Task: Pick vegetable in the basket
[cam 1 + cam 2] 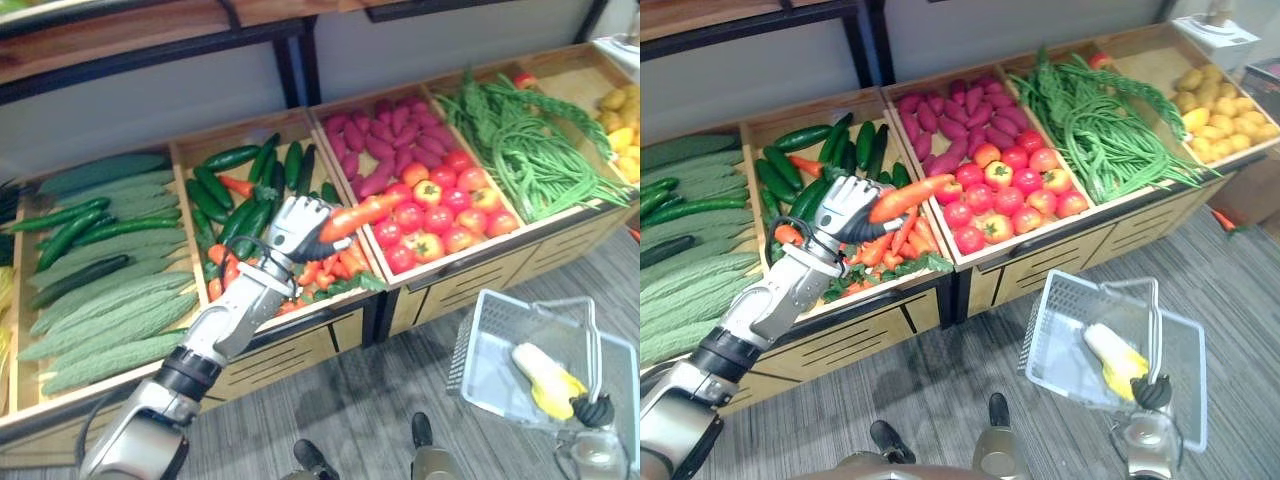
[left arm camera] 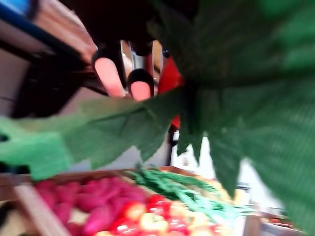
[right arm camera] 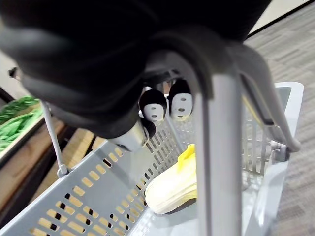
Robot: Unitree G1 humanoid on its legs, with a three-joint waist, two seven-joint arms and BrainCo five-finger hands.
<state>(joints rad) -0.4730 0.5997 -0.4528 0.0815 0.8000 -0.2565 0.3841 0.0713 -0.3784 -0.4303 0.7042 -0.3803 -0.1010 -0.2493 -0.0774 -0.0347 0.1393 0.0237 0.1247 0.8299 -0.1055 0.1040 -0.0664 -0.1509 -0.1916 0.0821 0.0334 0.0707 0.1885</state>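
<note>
One carrot (image 1: pixel 360 215) is sitting in the curled fingers (image 1: pixel 310 212) of the left hand (image 1: pixel 290 235) — gripped at what appears to be its leafy end, its tip pointing out over the tomatoes (image 1: pixel 440 210). It is hanging clear above the crate (image 1: pixel 320 312) of carrots and cucumbers, free of the pile. The right hand (image 3: pixel 153 105) is wrapping its fingers round the handle (image 3: pixel 216 162) of the basket (image 1: pixel 1055 320), holding it low over the floor, well apart from the carrot. One pale yellow vegetable (image 1: pixel 1115 362) is already lying inside. Judgement: the pick is done — the carry across to the basket and the release are remaining.
</note>
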